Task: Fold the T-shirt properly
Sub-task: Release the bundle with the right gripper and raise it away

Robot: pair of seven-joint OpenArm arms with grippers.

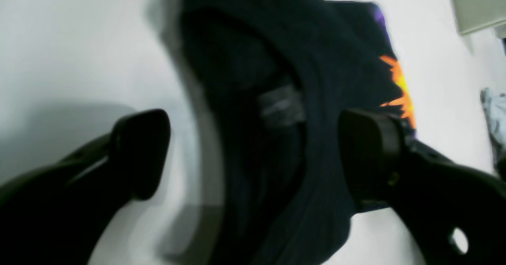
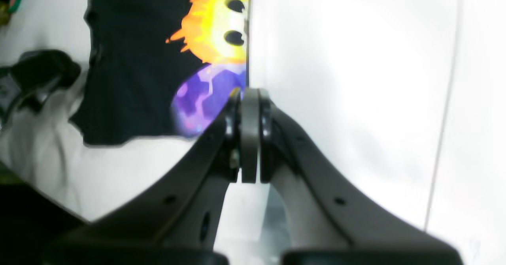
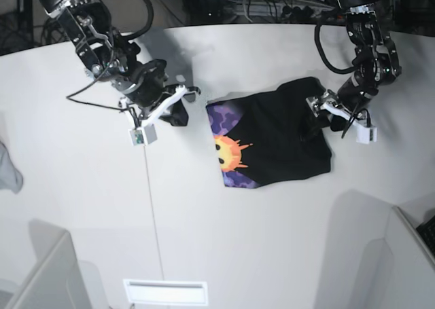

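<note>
Base view: the fold lies flat, left jaws wide

T-shirt [image 3: 272, 142] lies mid-table, toward the right edge, half folded. Left gripper [image 3: 334, 117] gapes open above the hem, cloth blurred between the fingers, none pinched. Right gripper [image 3: 178, 105] is clamped empty, beside the print. Best bring the left gripper down to the cloth and close. Left wrist view smears; layers unreadable.

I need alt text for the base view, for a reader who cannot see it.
A black T-shirt with a sun print lies partly folded on a white table. The open left gripper is at its edge; the shut right gripper is beside it.
</note>
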